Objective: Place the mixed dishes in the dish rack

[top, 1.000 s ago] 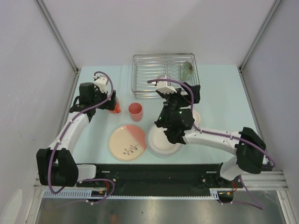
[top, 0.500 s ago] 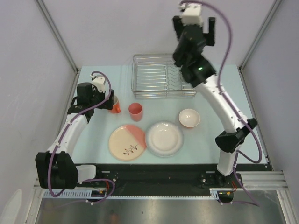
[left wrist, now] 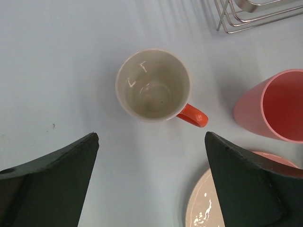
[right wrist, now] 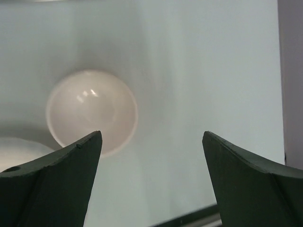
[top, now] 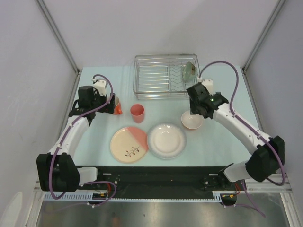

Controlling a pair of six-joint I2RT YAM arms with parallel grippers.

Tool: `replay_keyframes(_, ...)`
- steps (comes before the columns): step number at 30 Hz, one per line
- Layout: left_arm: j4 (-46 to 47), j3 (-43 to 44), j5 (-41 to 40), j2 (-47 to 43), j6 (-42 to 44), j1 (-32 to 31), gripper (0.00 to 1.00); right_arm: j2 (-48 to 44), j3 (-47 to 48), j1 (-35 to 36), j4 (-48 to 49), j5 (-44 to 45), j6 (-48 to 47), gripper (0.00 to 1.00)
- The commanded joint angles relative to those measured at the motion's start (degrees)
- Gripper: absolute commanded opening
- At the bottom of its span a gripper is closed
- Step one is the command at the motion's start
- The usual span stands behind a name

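Observation:
The silver wire dish rack [top: 161, 78] stands at the back with the green bowl [top: 189, 71] on edge in its right end. The orange mug [left wrist: 154, 86] stands upright just ahead of my open left gripper [left wrist: 150, 156], also seen in the top view [top: 117, 108]. The small pink cup [top: 137, 113], the cream-and-pink plate [top: 128, 144] and the white plate [top: 166, 140] sit in front. The pale pink bowl [right wrist: 92, 111] lies under my open, empty right gripper [right wrist: 151, 151], left of the gap; in the top view the bowl [top: 192, 121] sits below the right gripper [top: 199, 105].
The rack's corner shows in the left wrist view [left wrist: 251, 14], and the pink cup [left wrist: 272, 106] and a plate rim [left wrist: 208, 203] lie to the mug's right. White walls and frame posts close in the table on three sides.
My right arm has come down from high above the rack to just over the pale pink bowl. The green bowl stays in the rack. My left arm has barely moved.

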Motion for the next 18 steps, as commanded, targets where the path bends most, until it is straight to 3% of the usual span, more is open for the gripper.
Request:
replay_keyframes(1, 2.3, -0.3, 0.1, -1.2, 0.3, 0.4, 1.00, -10.9, -4.5, -0.8, -2.6, -5.2, 12.8, 0.93)
replay_keyframes(10, 2.6, -1.5, -0.2, -2.6, 0.3, 0.4, 1.00, -13.9, -14.1, -3.5, 4.7, -18.8, 19.1, 0.93)
replay_keyframes(18, 3.1, -2.3, -0.1, -3.0, 0.6, 0.6, 1.00, -13.5, -20.6, -6.6, 9.2, -19.6, 20.6, 0.89)
